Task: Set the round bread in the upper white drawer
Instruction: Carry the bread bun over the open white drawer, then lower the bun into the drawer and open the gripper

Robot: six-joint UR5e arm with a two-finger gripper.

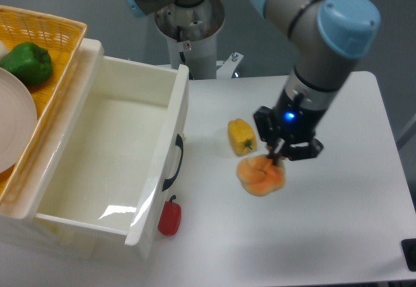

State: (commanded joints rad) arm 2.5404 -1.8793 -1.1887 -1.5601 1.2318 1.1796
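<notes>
End effector [278,159] is clamped onto the top of the round bread [260,174], dangling it above the worktop [338,222], just right of the yellow pepper [241,136]. Upper white drawer [170,115] sits open, well left of the pepper.

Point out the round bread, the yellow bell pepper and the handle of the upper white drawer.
round bread [260,175]: fixed camera, on its orange knotted top, below the claw.
yellow bell pepper [241,135]: fixed camera, middle of its body.
handle of the upper white drawer [175,162]: fixed camera, on the dark curved grip of the front panel.
</notes>
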